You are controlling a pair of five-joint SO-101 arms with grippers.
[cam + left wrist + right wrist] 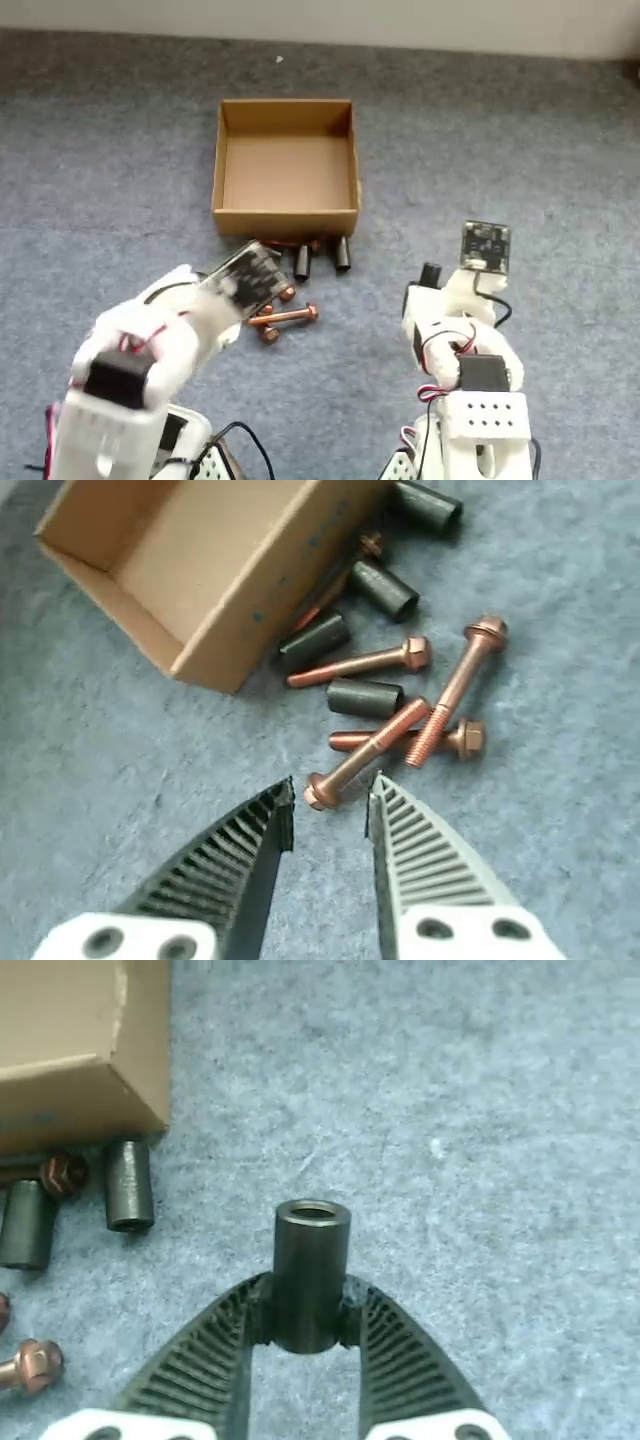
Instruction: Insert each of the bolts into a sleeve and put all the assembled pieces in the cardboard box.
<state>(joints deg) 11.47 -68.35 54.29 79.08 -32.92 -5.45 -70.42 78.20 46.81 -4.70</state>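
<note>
Several copper bolts (pixel 400 720) and dark sleeves (pixel 365 696) lie in a heap on the grey carpet in front of the cardboard box (pixel 270 590). My left gripper (pixel 330 805) hangs open just above the heap, and the head of one bolt (pixel 352 765) lies below and beyond its fingertips. In the high view the left gripper (pixel 262 270) is over the bolts (pixel 285 317), near the box (pixel 285 220). Away to the right of the heap, my right gripper (pixel 305 1315) is shut on an upright sleeve (pixel 312 1250), its open bore facing up; that sleeve (pixel 430 272) also shows from above.
Two loose sleeves (pixel 130 1185) and a bolt head (pixel 62 1172) lie by the box corner (pixel 70 1105). More sleeves (pixel 342 253) rest against the box front. Open carpet stretches to the right of and behind the box.
</note>
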